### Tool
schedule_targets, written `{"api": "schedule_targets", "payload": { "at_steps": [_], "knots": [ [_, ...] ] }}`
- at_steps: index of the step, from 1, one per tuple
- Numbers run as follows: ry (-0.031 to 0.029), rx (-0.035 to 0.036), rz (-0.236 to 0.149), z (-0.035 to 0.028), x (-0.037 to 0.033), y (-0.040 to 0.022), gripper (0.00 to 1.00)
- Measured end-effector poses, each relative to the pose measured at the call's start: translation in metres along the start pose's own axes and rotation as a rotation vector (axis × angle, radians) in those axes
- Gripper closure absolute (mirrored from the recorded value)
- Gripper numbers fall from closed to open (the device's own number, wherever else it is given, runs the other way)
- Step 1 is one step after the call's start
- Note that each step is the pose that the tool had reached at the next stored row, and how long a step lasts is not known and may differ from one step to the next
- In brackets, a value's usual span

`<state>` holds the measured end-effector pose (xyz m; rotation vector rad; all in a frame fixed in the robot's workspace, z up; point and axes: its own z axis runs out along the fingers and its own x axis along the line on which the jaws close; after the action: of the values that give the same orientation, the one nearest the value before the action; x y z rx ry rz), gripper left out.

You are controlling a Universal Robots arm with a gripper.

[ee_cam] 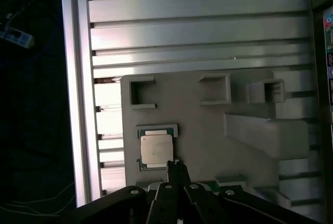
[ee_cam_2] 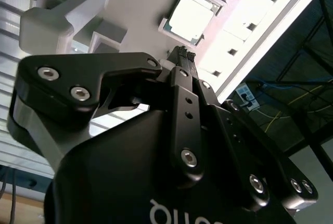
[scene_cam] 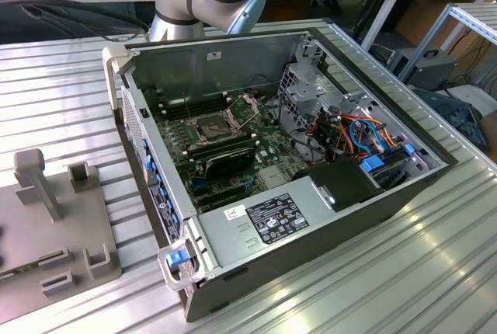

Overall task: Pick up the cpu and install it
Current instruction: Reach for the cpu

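Hanging over the grey tray (ee_cam: 203,130) on the desk (ee_cam: 197,26), pointed down at it, with the fingers (ee_cam: 176,171) pinched together and holding nothing. Aimed close to one edge of the cpu (ee_cam: 156,148), lying flat in a little frame (ee_cam: 169,129) on that tray, silver side up

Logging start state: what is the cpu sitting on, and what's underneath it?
The cpu lies flat in a shallow framed recess of the grey holder plate, which rests on the ribbed metal table. Its underside and the recess floor are covered by the chip itself.
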<state>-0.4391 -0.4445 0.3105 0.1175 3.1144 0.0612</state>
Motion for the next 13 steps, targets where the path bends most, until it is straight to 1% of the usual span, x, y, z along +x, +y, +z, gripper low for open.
{"api": "schedule_targets", "payload": {
  "at_steps": [3, 6, 13],
  "knots": [
    [0.0005, 0.0012, 0.000, 0.0057, 0.0009, -0.0011, 0.89],
    [0.0009, 0.0038, 0.000, 0.0101, 0.0044, -0.0016, 0.89],
    [0.0009, 0.0047, 0.000, 0.0115, 0.0062, -0.0018, 0.89]
  ]
}}
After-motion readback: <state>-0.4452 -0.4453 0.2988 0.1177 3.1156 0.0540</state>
